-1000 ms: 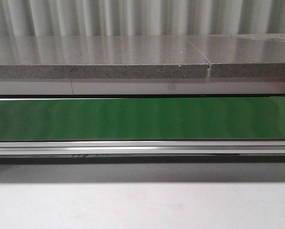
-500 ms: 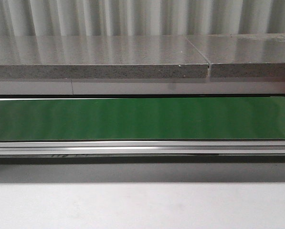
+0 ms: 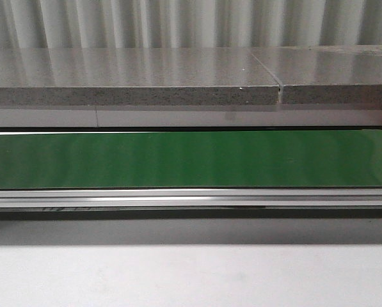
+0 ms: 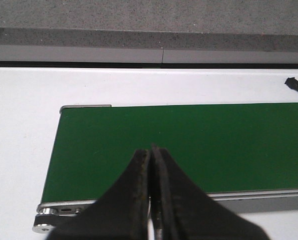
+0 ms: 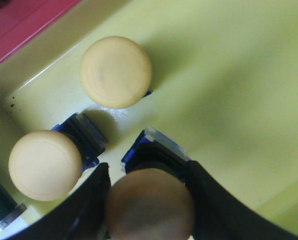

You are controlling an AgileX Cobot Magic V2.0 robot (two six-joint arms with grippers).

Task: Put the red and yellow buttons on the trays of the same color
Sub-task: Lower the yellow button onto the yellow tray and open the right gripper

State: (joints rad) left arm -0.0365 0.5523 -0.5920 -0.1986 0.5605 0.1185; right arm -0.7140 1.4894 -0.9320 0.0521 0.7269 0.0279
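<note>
A corrugated metal wall point(image 3: 178, 22) of pale vertical ribs closes the back of the scene, catching soft streaks of light. In front of it runs a speckled grey stone counter point(image 3: 127, 77), glossy enough to mirror the ribs, with a narrow seam point(image 3: 279, 89) cutting across its slab toward the right. Below its edge sits a pale band, then a long green conveyor belt point(image 3: 191, 160) framed by a silver aluminium rail point(image 3: 191, 198). Nearest the camera lies a plain white surface point(image 3: 191, 275), shadowed along its far side. The lighting is even and cool.
</note>
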